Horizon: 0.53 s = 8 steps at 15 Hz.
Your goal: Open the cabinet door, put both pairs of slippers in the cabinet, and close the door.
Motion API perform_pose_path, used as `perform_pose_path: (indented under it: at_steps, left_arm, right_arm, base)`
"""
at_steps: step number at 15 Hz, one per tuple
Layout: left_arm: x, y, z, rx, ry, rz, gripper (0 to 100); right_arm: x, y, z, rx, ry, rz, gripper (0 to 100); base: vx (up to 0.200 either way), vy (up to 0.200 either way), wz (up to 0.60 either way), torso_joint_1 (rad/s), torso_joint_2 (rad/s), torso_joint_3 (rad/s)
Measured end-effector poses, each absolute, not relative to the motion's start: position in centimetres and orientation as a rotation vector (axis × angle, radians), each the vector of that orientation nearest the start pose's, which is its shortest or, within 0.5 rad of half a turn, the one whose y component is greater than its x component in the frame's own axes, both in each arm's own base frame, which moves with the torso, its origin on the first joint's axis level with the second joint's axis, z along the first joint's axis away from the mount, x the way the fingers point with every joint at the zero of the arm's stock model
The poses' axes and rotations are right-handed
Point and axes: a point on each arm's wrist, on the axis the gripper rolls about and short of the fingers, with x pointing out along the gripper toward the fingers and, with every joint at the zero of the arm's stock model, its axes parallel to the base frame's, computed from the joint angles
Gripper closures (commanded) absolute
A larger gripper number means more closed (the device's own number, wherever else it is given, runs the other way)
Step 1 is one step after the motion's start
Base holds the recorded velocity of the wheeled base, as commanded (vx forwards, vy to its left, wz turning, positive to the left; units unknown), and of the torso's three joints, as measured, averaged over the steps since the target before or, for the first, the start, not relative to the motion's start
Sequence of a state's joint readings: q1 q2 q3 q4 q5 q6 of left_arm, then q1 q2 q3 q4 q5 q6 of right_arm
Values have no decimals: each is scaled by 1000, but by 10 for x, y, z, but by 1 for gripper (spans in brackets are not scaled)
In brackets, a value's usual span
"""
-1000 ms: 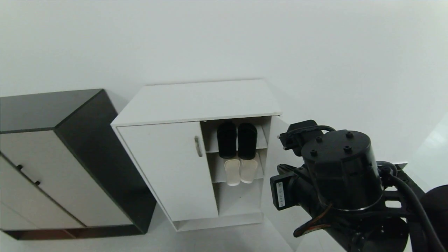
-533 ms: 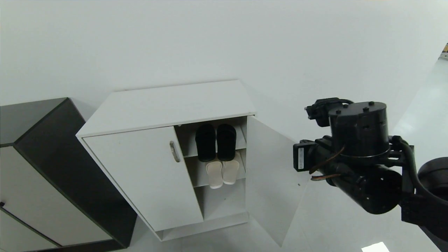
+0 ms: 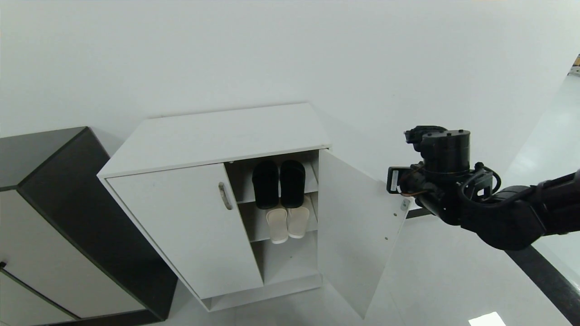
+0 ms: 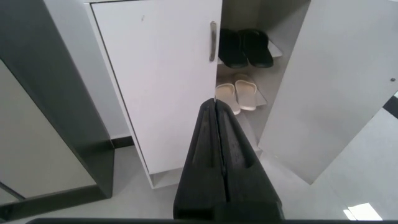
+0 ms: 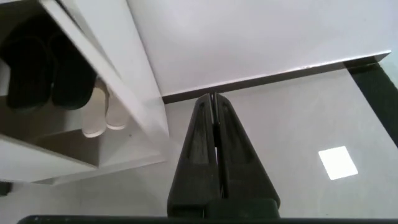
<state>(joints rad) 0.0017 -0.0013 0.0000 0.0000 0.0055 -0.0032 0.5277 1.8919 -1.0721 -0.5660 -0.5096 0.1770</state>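
The white cabinet [image 3: 217, 136] stands against the wall with its left door [image 3: 181, 226] closed and its right door [image 3: 353, 226] swung open. A black pair of slippers [image 3: 278, 183] lies on the top shelf, a white pair [image 3: 287, 222] on the shelf below. My right arm [image 3: 453, 190] is stretched out beside the open door's free edge. In the right wrist view my right gripper [image 5: 214, 96] is shut and empty, just off the door's edge [image 5: 134, 68]. My left gripper [image 4: 216, 102] is shut and empty, pointing at the cabinet front below the white slippers [image 4: 239, 94].
A dark cabinet [image 3: 68, 181] with pale door fronts stands close on the white cabinet's left. A black strip [image 3: 543, 271] runs across the pale floor at the right. A bright patch [image 3: 487, 319] lies on the floor in front.
The head camera swung to the right early on. My right arm has stretched forward, away from the camera, to the open door's free edge. The slippers have stayed on their shelves.
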Motion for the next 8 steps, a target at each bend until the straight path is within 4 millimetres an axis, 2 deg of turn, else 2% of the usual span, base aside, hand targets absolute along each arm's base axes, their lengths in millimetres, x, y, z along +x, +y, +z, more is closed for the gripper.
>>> perform_pose_path:
  at_steps: [3,8]
  left_arm:
    - [-23,0,75,-3,-1,7,100]
    - [-23,0,75,-3,-1,7,100]
  right_arm:
    - [340,170,169,42,247,-34,100]
    - [342,175,160,31,266,-28,100]
  base:
    - [0,0,0,0,0,0]
    - [0,0,0,0,0,0]
